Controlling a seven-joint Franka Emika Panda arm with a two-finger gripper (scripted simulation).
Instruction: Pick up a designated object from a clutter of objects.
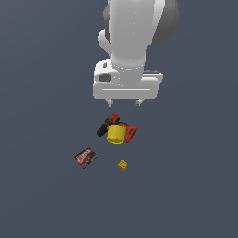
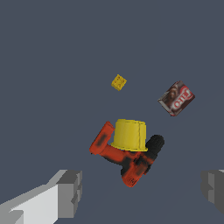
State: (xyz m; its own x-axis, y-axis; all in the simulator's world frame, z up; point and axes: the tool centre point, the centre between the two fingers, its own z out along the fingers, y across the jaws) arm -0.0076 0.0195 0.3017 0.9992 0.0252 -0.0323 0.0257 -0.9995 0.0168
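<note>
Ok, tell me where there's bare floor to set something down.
Bare floor lies all around the cluster, and between the box and cube. Crowded only where the cup sits against the drill, below the open gripper.

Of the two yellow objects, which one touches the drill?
The yellow cup, resting against the red-and-black drill. The tiny yellow cube lies apart, alone.

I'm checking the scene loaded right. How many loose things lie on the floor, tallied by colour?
Yellow: 2, the cup and the cube
Red and black: 1, the drill
Red-brown: 1, the box
Total: 4
</note>
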